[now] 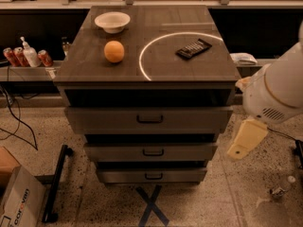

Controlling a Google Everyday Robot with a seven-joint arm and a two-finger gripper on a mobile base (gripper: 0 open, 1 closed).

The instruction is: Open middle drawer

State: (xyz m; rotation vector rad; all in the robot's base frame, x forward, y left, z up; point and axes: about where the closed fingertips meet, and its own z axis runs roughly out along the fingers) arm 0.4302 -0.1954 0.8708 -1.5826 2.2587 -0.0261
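The middle drawer is a grey-brown wooden front with a small black bar handle. It is shut, between the wider top drawer and the narrower bottom drawer. My white arm reaches in from the right. My cream-coloured gripper hangs below it, to the right of the cabinet's right edge, at about the height of the middle drawer. It touches nothing.
On the cabinet top are a white bowl, an orange and a black-wrapped snack bar. Cans and a bottle stand on a left shelf. A cardboard box and a black bar lie on the floor at left.
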